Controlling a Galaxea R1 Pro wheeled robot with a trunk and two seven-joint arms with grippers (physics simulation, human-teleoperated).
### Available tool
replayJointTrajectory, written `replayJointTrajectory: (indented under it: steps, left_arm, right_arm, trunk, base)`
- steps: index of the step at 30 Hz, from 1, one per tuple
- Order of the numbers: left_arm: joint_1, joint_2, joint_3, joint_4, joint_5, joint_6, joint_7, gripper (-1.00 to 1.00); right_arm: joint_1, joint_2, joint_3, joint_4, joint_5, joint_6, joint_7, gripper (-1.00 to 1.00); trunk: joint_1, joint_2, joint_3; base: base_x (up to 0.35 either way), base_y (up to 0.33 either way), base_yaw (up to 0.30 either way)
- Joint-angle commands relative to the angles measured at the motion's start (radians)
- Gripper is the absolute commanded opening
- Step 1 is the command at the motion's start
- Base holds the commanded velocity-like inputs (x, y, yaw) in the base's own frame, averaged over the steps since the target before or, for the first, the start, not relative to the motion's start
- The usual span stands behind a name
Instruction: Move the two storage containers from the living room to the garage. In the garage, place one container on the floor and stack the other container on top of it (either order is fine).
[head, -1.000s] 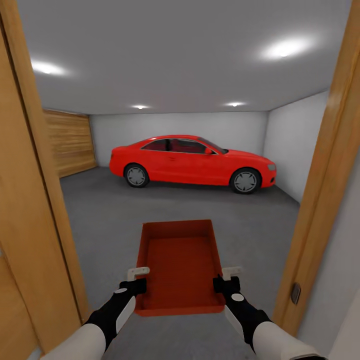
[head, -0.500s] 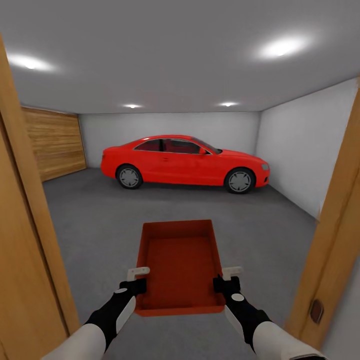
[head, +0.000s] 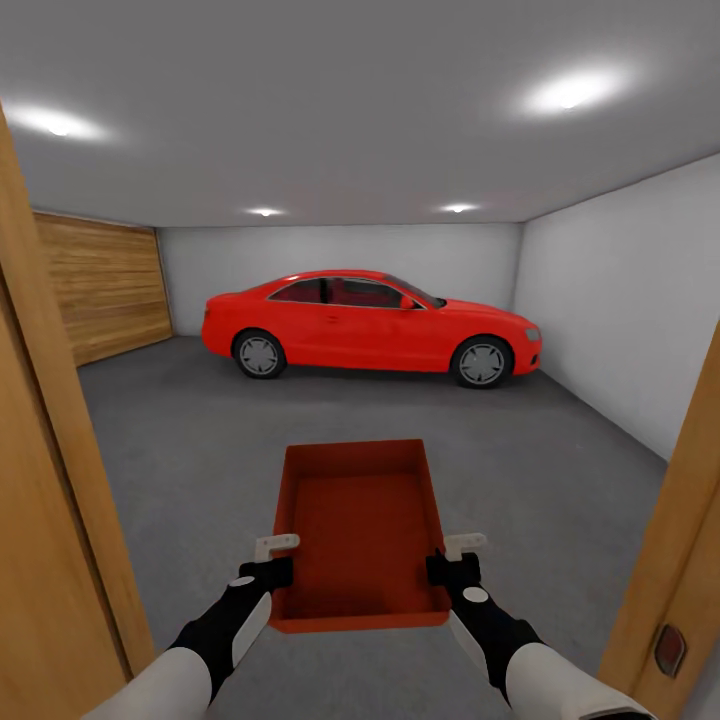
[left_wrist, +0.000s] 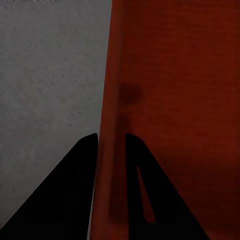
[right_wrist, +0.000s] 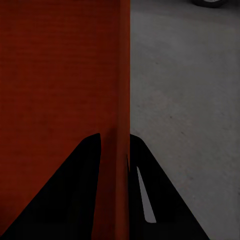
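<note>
Wooden door frames (head: 50, 480) have slid outward to the picture's edges since a second ago as the camera advances into the garage (head: 590, 300), while the storage container (head: 360, 530) keeps its place between the two arms. Left pincer (head: 272, 560) is clenched on the container's left wall near the near corner; the left wrist view shows one dark finger (left_wrist: 65, 195) outside the orange-red wall and the other inside it. Right pincer (head: 455, 558) grips the opposite wall the same way, its fingers (right_wrist: 160, 195) straddling the rim in the right wrist view. Held level and open side up, the bin hangs above the floor (head: 200, 440), a dark grey, mottled concrete surface that runs ahead of both pincers to the far wall. A red car (head: 370, 325) is parked side-on well beyond the container, near that pale wall. Wood panelling (head: 105, 295) lines the room's left side, a plain pale grey wall stands on the right, and round lights glow in the grey ceiling (head: 350, 110).
</note>
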Motion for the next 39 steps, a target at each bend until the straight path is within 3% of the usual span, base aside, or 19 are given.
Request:
replayJointTrajectory:
  steps: [1,23,39]
  left_arm:
    - [0.0,0.009,0.028,-0.005,-0.011,-0.044,0.093,-1.0]
    - [0.0,0.009,0.028,-0.005,-0.011,-0.044,0.093,-1.0]
    - [0.0,0.01,0.028,-0.005,-0.011,-0.044,0.093,-1.0]
  right_arm:
    - [-0.002,0.0,-0.014,0.002,-0.052,0.001,0.007,-1.0]
    - [-0.001,0.0,-0.014,0.002,-0.052,0.001,0.007,-1.0]
    - [-0.002,0.0,-0.014,0.002,-0.052,0.001,0.007,-1.0]
  trunk:
    - [0.0,-0.001,-0.002]
    - [0.0,-0.001,-0.002]
    - [0.0,-0.001,-0.002]
  base:
    - [0.002,0.001,0.0]
    - [0.053,0.053,-0.002]
    - [0.001,0.001,-0.229]
